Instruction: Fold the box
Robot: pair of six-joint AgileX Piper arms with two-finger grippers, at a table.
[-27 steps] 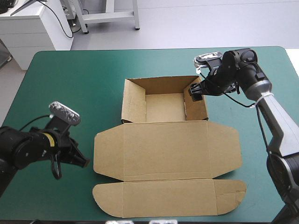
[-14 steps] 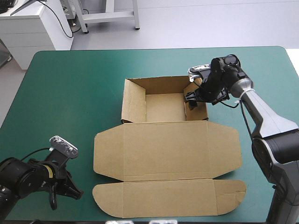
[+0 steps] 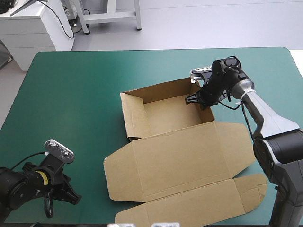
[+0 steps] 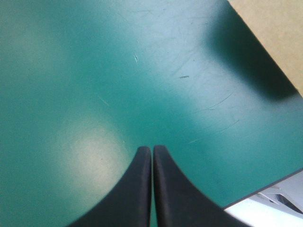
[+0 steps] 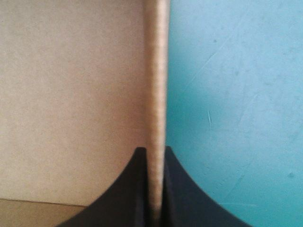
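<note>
The brown box lies as an open tray with its walls raised and its lid flat toward the table's front, the whole sheet skewed. My right gripper is at the tray's right wall, shut on the wall's upper edge, one finger inside the tray and one outside. My left gripper rests low near the table's front left corner, shut and holding nothing, well apart from the box. In the left wrist view its fingers meet over bare teal-green cover, with a corner of the board ahead.
The lid's curved outer flap reaches close to the table's front edge at the right. Bare teal-green cover spreads left of and behind the tray. The table's front edge runs close beside my left gripper.
My right gripper went from open to shut on the tray's right wall. The box has turned and shifted right on the table. My left arm has drawn back toward the front left corner.
</note>
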